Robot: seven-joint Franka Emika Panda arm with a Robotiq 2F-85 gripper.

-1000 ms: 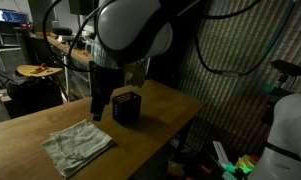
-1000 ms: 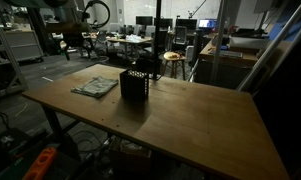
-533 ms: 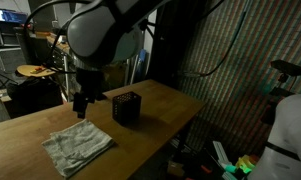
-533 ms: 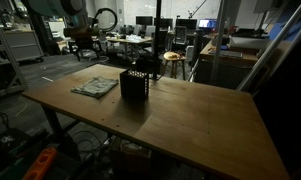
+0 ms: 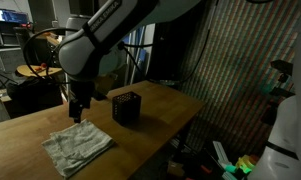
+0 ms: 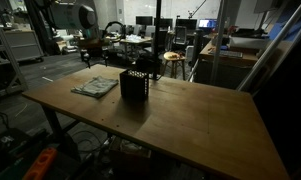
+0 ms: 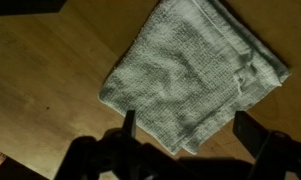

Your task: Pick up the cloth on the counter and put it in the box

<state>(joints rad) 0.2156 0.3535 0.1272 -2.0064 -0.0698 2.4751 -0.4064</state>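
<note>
The cloth [image 5: 78,145] [image 6: 95,86] lies flat and wrinkled on the wooden counter [image 5: 160,100] [image 6: 190,115] in both exterior views, pale grey-white. Next to it stands the box [image 5: 126,106] [image 6: 135,86], dark, with latticed sides. My gripper [image 5: 78,110] hangs just above the cloth's far edge, a short way from the box. In the wrist view the cloth [image 7: 195,75] fills the upper right, and my gripper [image 7: 190,135] is open, its two dark fingers [image 7: 128,128] straddling the cloth's near corner with nothing held.
The counter's edge [image 5: 190,120] drops off close behind the box. A cluttered workbench [image 6: 130,42] and a stool [image 6: 172,60] stand beyond the counter. A round yellowish seat [image 5: 35,70] sits behind the arm, and a white machine [image 5: 287,130] stands off the counter's end.
The arm has swung away from the box's side and over toward the cloth. The gripper stayed open. Cloth and box have not moved.
</note>
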